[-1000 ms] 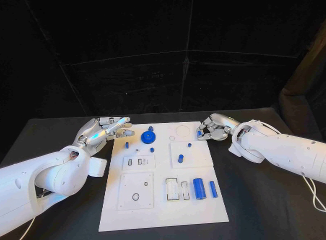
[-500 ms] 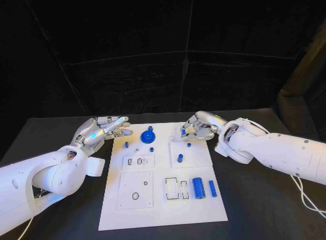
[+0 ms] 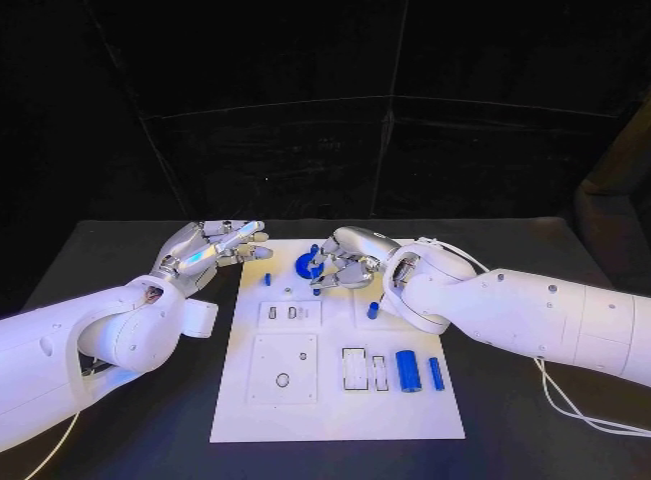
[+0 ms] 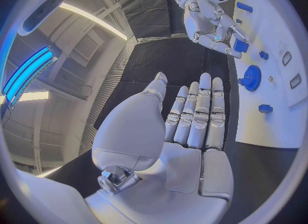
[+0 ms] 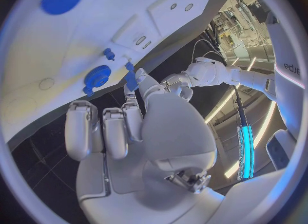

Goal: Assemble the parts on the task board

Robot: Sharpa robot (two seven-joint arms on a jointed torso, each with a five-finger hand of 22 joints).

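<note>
The board (image 3: 340, 400) lies flat in the middle of the black bench (image 3: 109, 300), long side running away from the robot.

Right hand (image 3: 347, 262): positioned over the far end of the board, just beside the gear (image 3: 306, 266). It pinches a small blue peg (image 5: 130, 79) between thumb and a finger; in the left wrist view the same peg (image 4: 240, 45) sits at the fingertips. The other fingers are curled loosely beside it.

Left hand (image 3: 210, 250): raised over the bench just off the board's far left corner, apart from every part. The left wrist view shows the palm flat and the fingers (image 4: 199, 116) straight, close side by side, holding nothing.

Parts on the board:
- The gear, a round blue toothed disc, lies at the far end, left of centre.
- A small stud (image 3: 266, 280) stands near the left edge, beside the gear.
- A second stud (image 3: 373, 310) stands in the middle, right of a plate with two slots (image 3: 282, 313).
- A thick cylinder (image 3: 407, 364) and a thinner rod (image 3: 436, 373) lie side by side near the right edge, parallel to the board's long side.
- A larger plate (image 3: 283, 368) with an oval hole sits at the near left.
</note>
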